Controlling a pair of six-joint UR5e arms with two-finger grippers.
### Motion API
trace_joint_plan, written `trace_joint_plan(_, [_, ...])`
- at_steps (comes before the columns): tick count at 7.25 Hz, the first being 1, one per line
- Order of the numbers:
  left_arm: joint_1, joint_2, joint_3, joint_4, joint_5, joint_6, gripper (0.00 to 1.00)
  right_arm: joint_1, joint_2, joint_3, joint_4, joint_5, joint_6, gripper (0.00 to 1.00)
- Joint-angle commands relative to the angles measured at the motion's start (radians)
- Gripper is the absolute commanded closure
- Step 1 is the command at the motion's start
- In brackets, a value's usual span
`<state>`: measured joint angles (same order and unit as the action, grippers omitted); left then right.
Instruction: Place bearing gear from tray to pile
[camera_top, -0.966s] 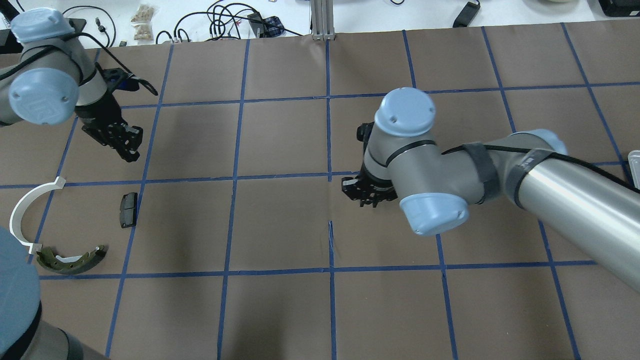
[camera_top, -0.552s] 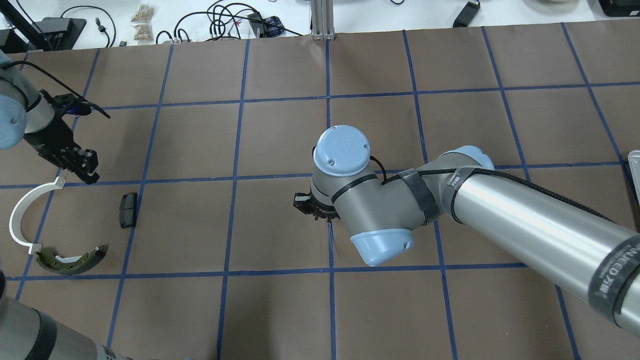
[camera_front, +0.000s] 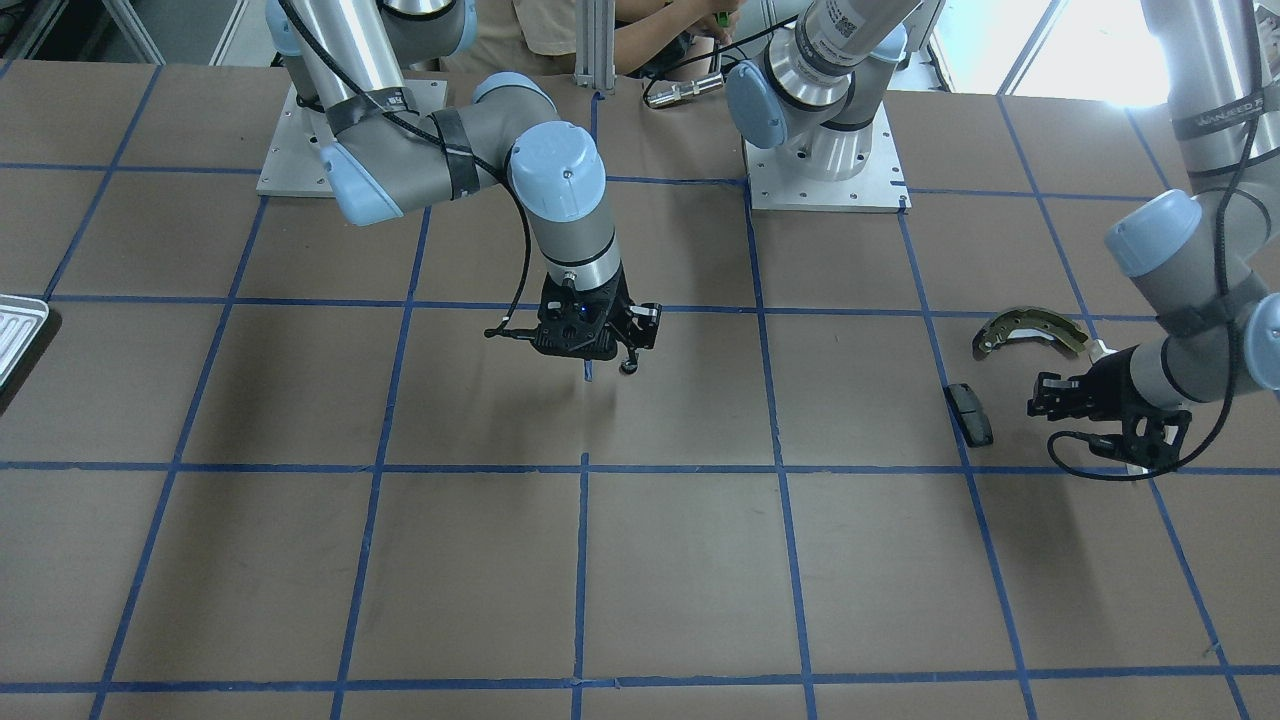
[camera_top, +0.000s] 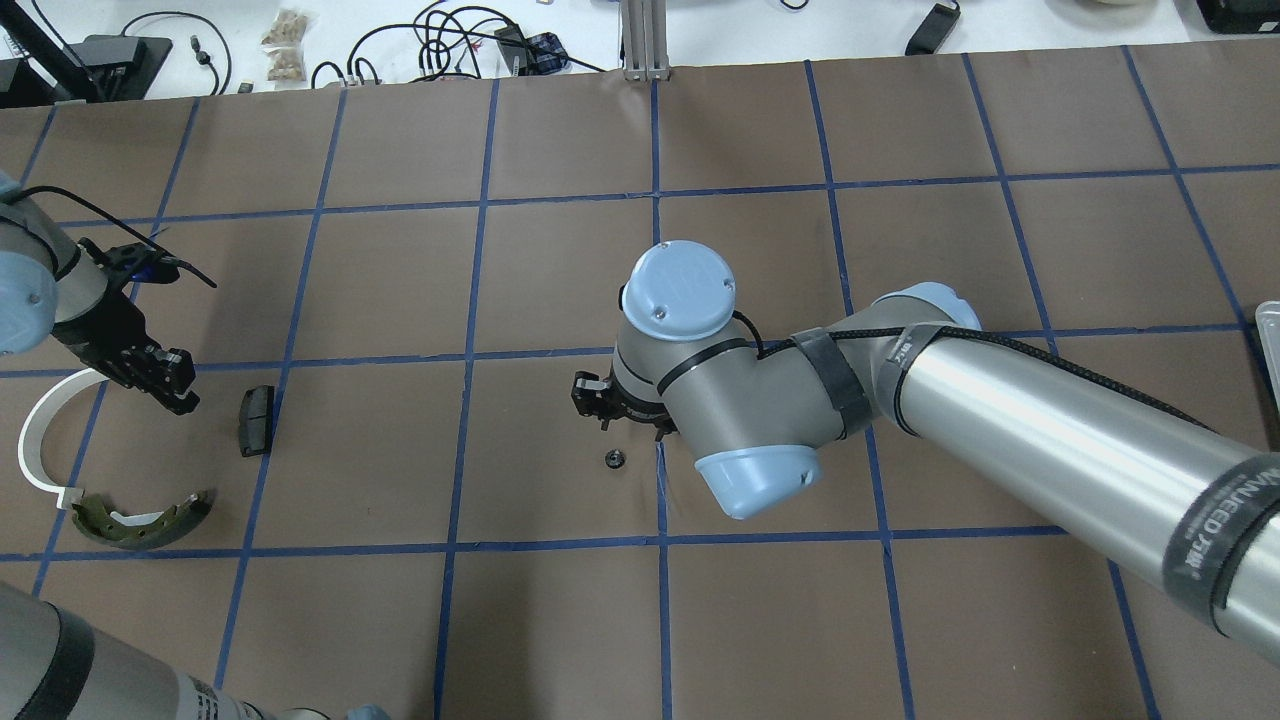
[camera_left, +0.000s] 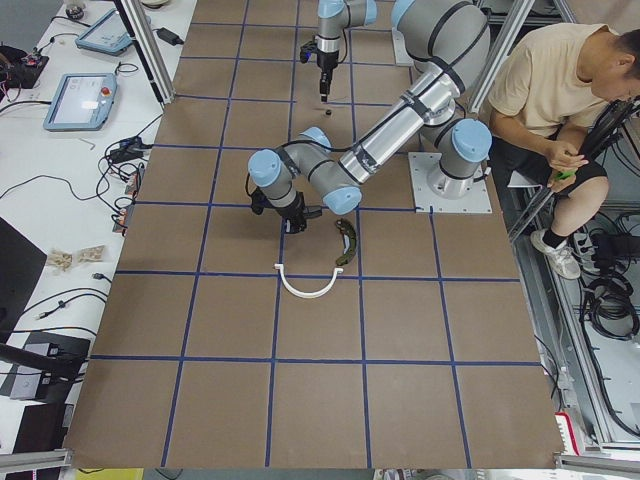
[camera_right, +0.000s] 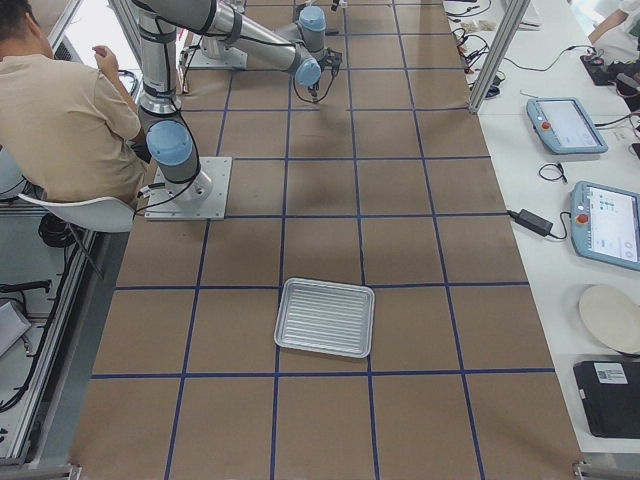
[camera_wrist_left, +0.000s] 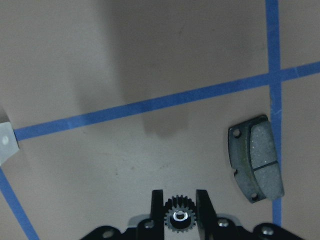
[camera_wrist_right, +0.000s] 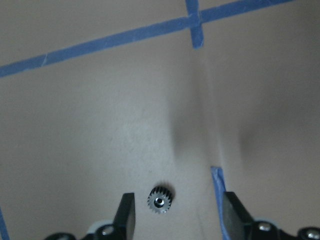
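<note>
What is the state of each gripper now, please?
Left gripper: closed on a small gear.
Right gripper: open, with a second gear lying on the table below it.

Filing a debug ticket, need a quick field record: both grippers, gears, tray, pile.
left gripper: jaws shut on held gear, beside brake pad
right gripper: jaws open over loose gear
loose gear: flat on table, mid-table, far from pile
tray: empty
pile: brake pad, brake shoe, white arc
</note>
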<state>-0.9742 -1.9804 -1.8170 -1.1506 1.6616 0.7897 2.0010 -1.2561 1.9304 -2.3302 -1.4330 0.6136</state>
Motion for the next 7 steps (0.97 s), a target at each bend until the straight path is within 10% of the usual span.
trace_joint_plan(1, [0.002,-0.003,-0.061,0.089,0.003,0.005,1.00,-0.147,-0.028,-0.167,0.340,-0.114,-0.300,0.00])
trace_joint_plan(3, [0.002,0.009,-0.064,0.077,0.007,0.005,1.00,-0.313,-0.037,-0.308,0.515,-0.246,-0.620,0.00])
trace_joint_plan(5, [0.002,0.012,-0.064,0.081,0.106,0.006,0.01,-0.370,-0.174,-0.343,0.636,-0.251,-0.666,0.00])
trace_joint_plan(7, [-0.026,0.020,-0.050,0.081,0.103,-0.007,0.00,-0.361,-0.219,-0.346,0.678,-0.241,-0.654,0.00])
